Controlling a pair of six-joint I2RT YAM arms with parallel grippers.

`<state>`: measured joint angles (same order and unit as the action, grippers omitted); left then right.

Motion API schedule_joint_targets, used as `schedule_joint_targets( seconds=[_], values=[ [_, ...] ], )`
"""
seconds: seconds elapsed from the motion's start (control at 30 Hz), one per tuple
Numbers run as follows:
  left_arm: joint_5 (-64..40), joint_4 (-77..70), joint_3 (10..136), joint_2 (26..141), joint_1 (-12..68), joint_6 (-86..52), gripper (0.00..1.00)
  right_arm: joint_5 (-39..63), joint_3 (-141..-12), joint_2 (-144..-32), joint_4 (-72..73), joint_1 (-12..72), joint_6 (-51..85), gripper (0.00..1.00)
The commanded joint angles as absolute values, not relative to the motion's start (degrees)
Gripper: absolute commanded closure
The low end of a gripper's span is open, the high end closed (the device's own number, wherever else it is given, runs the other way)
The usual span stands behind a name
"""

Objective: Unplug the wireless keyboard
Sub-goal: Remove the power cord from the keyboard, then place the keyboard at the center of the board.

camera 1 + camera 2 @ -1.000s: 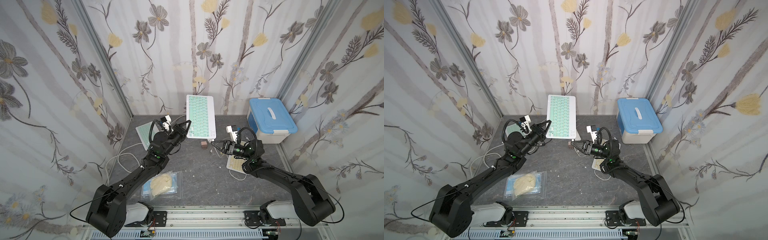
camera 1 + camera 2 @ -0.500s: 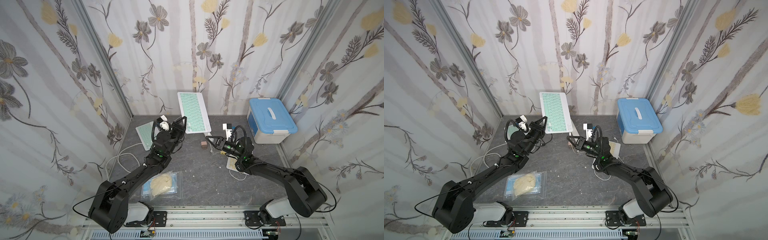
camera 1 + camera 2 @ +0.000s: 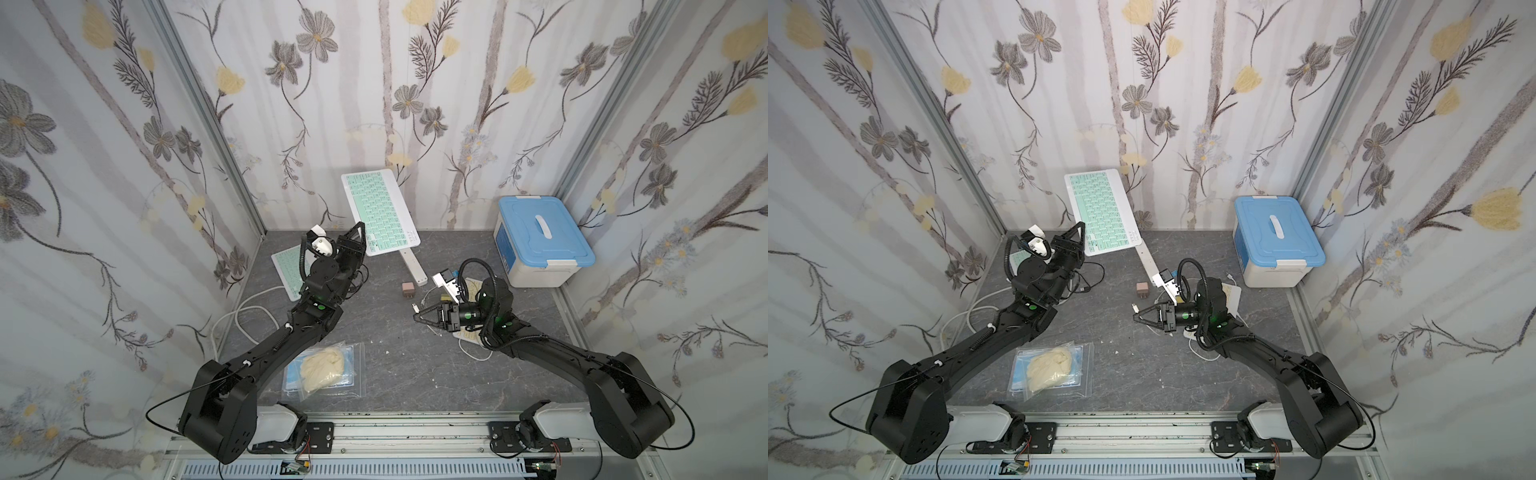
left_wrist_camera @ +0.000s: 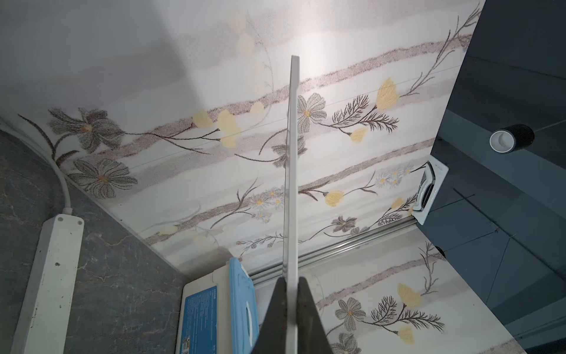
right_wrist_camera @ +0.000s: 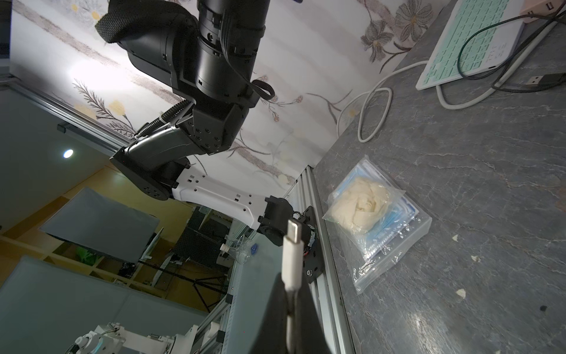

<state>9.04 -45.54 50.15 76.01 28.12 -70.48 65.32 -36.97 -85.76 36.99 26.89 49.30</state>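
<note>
Two hands are each clamped on something, and the plug looks to be out of its port, so I judge the unplugging itself done and only the putting down left.

On the left, the left hand (image 3: 362,241) pinches the near edge of the wireless keyboard (image 3: 380,212). The keyboard hangs lifted off the worktop (image 3: 374,332), its keys towards the top views and its far end raised in front of the back wall. The left wrist view shows the pads closed tight on its thin white edge. That arm stretches forward from its base, with the wrist cocked upward.

To the right, well apart from the keyboard, the right hand (image 3: 417,316) lies roughly level above the worktop and points towards the centre. It is closed on the white charging cable (image 5: 292,245), whose bare metal plug sticks out past the fingertips.

The next move calls for lowering the keyboard flat and letting the cable go.
</note>
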Motion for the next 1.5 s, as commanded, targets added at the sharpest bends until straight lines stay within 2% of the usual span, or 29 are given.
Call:
schedule_joint_targets(
  seconds=[0.0,0.1,0.23,0.57,0.83,1.13,1.33,1.47],
  values=[
    [9.4,-49.4,50.5,75.2,28.0,-70.5,1.00,63.7,-38.4,-85.7,30.8,24.8,45.4,1.00],
    [9.2,-45.7,48.6,72.6,28.0,-68.6,1.00,62.5,-38.9,-82.9,26.5,20.8,44.2,1.00],
    [5.4,-31.5,49.8,67.5,28.0,-62.5,1.00,57.4,-45.1,-78.1,13.3,19.2,37.5,1.00],
    [1.6,-9.5,42.7,59.6,28.4,-59.9,1.00,52.8,-57.1,-72.2,8.8,19.2,38.5,1.00],
    [-5.4,-12.3,35.1,62.8,30.6,-62.4,1.00,52.5,-60.6,-76.5,17.8,19.7,46.5,1.00],
    [2.9,-7.0,31.0,65.3,33.6,-64.3,1.00,51.0,-54.3,-78.0,17.3,20.4,45.0,1.00],
    [-0.2,-16.0,27.4,73.1,35.1,-66.0,1.00,49.9,-53.1,-77.4,15.6,20.2,43.9,1.00],
    [0.2,-16.3,28.2,78.1,36.7,-65.7,1.00,49.1,-51.3,-78.0,15.2,20.2,43.7,1.00]
  ],
)
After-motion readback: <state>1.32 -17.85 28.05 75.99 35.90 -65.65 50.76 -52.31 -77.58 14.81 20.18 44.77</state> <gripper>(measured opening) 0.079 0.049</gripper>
